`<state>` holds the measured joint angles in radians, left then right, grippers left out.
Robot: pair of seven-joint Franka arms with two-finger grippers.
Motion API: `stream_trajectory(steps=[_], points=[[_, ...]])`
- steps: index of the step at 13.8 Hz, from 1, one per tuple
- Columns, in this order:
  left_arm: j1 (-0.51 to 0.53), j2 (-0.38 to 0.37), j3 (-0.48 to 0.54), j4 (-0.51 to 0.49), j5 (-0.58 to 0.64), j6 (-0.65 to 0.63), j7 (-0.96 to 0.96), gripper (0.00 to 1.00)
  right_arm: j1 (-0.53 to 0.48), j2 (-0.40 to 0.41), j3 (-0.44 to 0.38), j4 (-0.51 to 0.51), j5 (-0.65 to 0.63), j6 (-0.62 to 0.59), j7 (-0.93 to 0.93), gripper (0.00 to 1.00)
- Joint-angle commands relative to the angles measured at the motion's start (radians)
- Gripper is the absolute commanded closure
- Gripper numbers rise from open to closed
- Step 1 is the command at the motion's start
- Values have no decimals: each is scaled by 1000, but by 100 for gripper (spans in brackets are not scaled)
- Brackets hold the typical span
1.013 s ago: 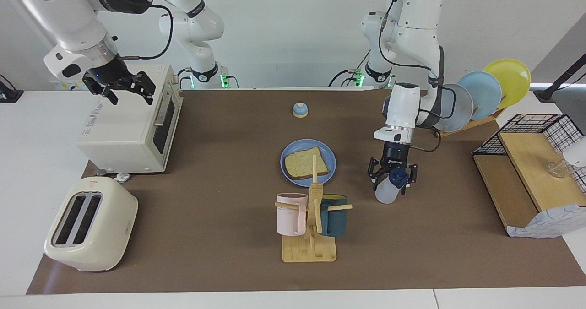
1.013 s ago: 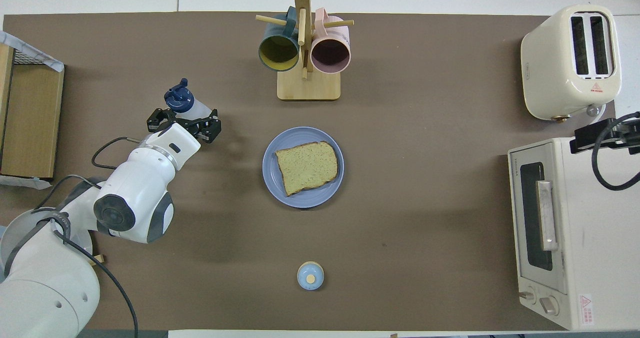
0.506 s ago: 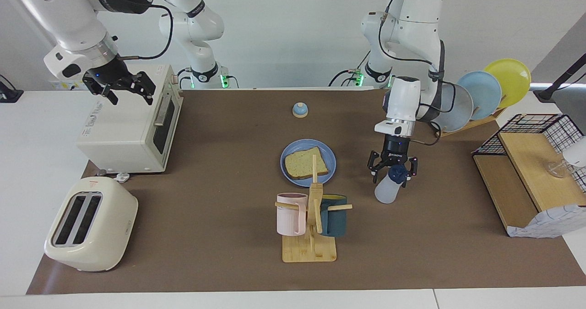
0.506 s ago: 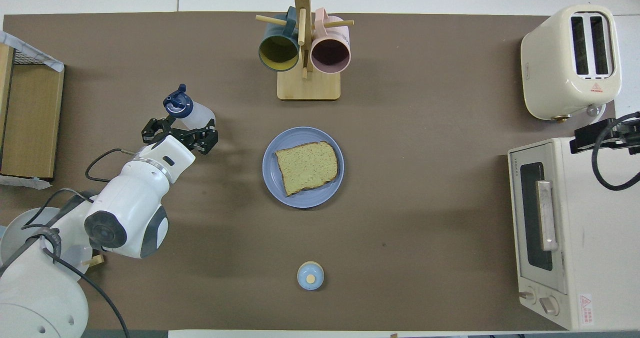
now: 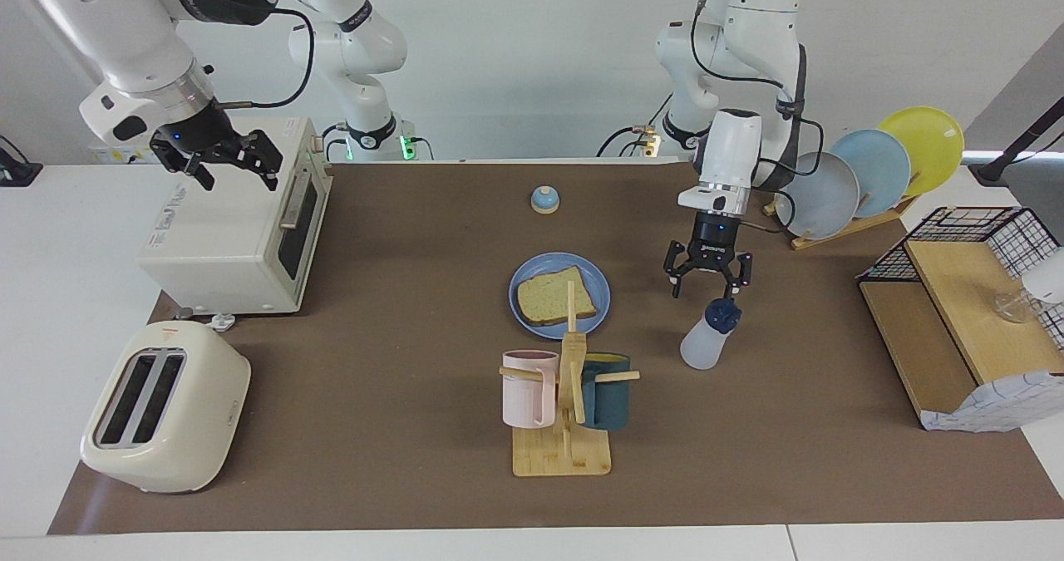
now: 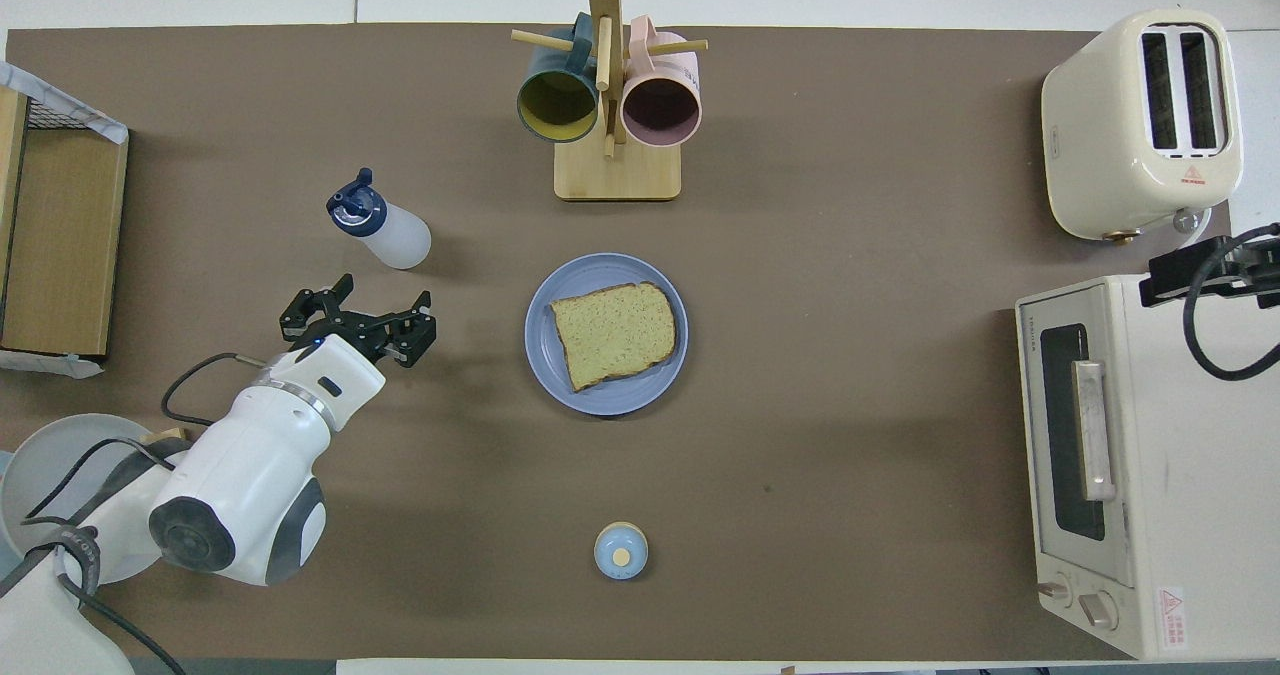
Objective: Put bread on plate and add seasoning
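Left gripper (image 5: 706,277) risen off seasoning (image 5: 708,341), spread wide, empty; bottle standing just beyond.

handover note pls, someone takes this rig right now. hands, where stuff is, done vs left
Left hand: open, empty, raised over the mat just robot-side of the seasoning bottle, clear of it.
Right hand: open, waiting over the toaster oven.
Bread lies flat on the blue plate, mid-table.
Bottle stands on the mat, toward the left arm's end, beside the plate.
Done: bread plated.
Left: can't tell from these views whether seasoning went on; check before finishing.
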<state>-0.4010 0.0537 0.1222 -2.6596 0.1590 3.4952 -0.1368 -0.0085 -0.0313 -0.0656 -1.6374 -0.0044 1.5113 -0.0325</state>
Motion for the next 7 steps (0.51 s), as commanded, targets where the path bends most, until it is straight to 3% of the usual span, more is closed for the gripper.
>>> stream_trajectory(steps=[1,5,7], points=[[-86,-41,5,-42,10,4,-52,0,-7,-13,6,-19,-6,13,-4,0],[-228,-37,7,-16,7,4,-205,0,-7,-13,6,-18,-6,13,-4,0],[-236,-28,1,12,8,-1,-228,0,-7,-13,6,-19,-6,13,-4,0]])
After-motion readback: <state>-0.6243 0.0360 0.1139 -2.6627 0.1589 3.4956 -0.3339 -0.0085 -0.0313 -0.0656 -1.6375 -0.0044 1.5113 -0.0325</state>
